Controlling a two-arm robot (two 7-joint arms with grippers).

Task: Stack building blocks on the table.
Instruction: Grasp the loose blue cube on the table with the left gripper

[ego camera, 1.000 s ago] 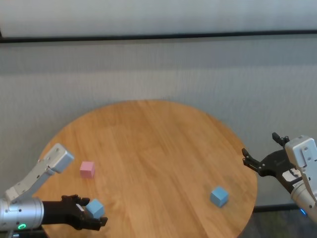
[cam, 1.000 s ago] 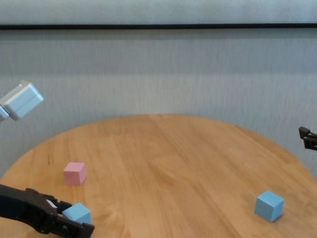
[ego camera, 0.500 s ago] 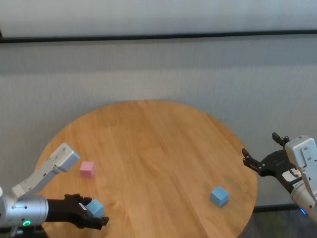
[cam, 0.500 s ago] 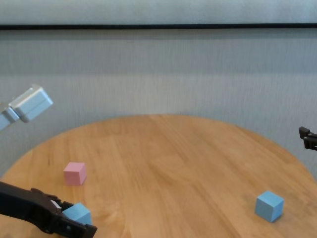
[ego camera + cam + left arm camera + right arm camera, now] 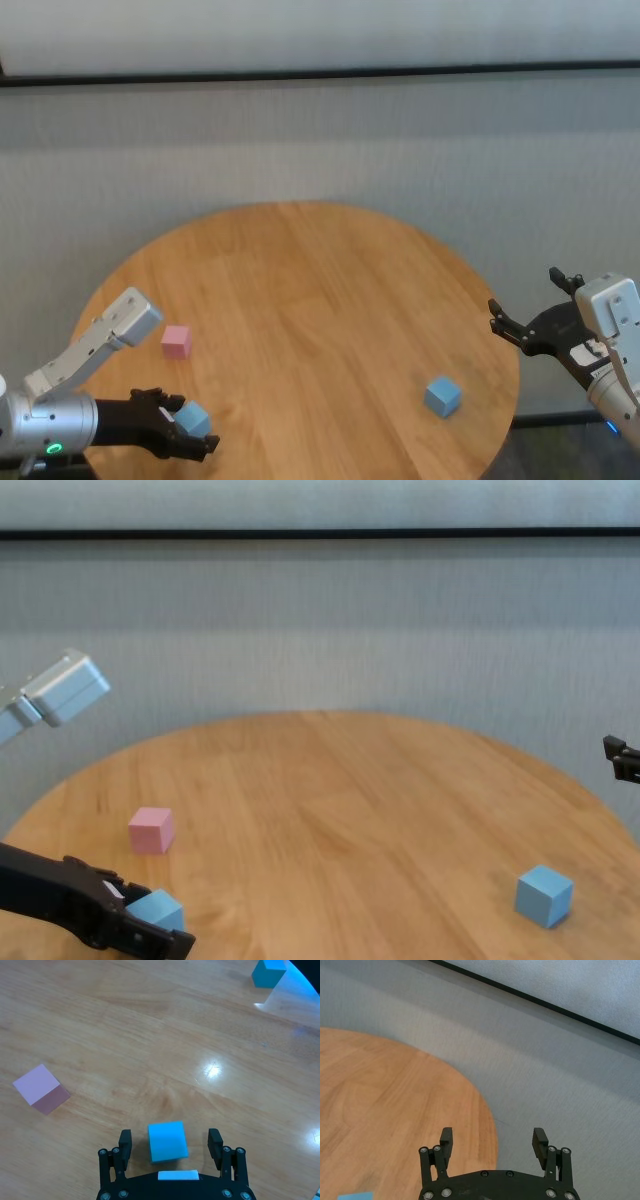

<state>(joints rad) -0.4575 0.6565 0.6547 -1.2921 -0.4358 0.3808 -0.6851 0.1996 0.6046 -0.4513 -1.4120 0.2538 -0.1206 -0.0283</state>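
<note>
Round wooden table (image 5: 320, 290) bearing a pink block (image 5: 176, 341) near its left edge, one blue block (image 5: 442, 396) at right, another blue block (image 5: 192, 420) between the left gripper's (image 5: 186, 434) spread fingers, right gripper (image 5: 535, 315) off the table's right edge.

No writing, label, brand, number or sign can be read anywhere in these views
</note>
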